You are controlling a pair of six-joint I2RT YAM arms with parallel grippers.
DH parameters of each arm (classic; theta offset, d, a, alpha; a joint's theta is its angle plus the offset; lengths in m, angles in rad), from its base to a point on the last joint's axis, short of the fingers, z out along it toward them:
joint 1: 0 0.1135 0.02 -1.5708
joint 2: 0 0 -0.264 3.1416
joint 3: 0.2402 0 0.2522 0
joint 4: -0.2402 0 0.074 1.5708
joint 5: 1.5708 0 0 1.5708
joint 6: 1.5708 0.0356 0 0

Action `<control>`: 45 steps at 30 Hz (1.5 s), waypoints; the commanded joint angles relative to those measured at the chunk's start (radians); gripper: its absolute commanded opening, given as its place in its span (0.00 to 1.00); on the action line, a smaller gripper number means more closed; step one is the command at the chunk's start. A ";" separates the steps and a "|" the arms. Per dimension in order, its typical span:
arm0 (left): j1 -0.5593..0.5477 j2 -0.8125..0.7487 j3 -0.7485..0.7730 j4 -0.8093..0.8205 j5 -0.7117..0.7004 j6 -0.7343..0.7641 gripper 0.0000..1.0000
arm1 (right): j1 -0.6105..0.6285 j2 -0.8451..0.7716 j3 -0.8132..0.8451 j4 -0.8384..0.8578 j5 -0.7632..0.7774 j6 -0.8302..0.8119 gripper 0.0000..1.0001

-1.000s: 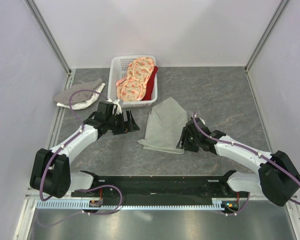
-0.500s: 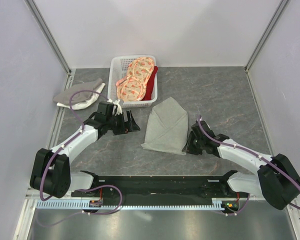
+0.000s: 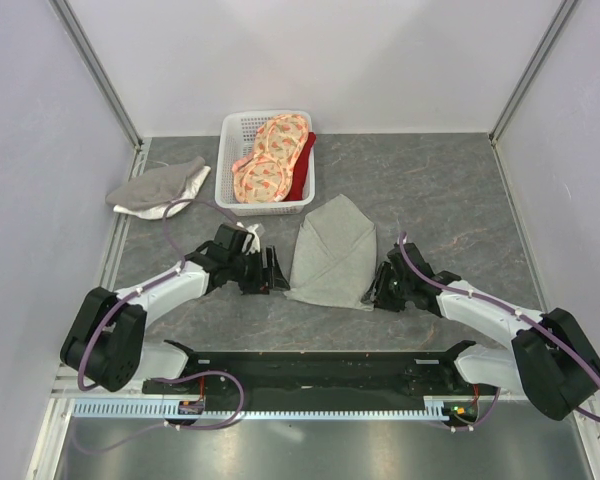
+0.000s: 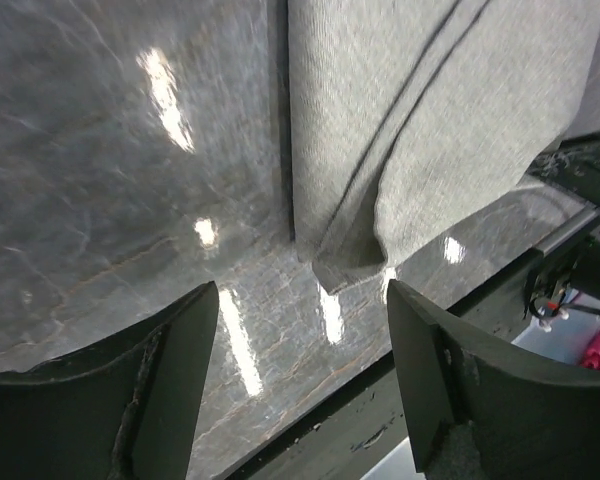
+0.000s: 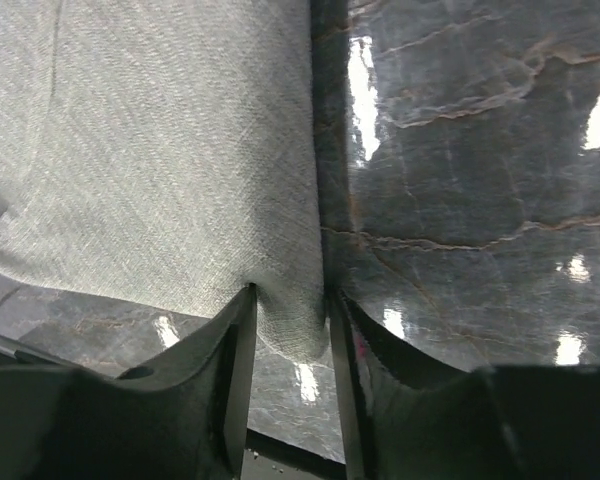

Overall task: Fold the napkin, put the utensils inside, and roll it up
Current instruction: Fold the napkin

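The near right corner of the napkin (image 3: 332, 255) is loose between the right hand's parted fingers; the left hand (image 4: 300, 292), spread and empty, is poised over bare surface (image 4: 130, 150) beside the left edge.

Plain grey-green napkin (image 3: 330, 250), folded, tapering to a point at far end, lying flat. Near corner bunched, loose inside right gripper (image 5: 288, 315); other near corner just ahead of left gripper (image 4: 300, 330), untouched.

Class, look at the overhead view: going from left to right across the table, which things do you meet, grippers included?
The grey-and-white cloth → left gripper → napkin → right gripper. The white basket is omitted: sideways it overlaps the left gripper.
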 commanded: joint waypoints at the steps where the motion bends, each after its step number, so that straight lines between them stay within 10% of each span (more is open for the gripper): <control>1: -0.032 0.015 -0.030 0.072 0.037 -0.082 0.73 | -0.005 -0.003 -0.016 0.023 -0.005 -0.002 0.47; 12: -0.044 0.101 -0.027 0.184 0.103 -0.150 0.61 | -0.006 -0.012 -0.034 0.028 -0.005 0.004 0.58; 29: -0.049 0.155 0.001 0.269 0.160 -0.171 0.03 | -0.008 -0.020 -0.050 0.031 0.005 0.009 0.64; 45: -0.059 0.140 -0.014 0.352 0.115 -0.009 0.02 | -0.012 -0.027 -0.057 0.031 0.003 0.010 0.63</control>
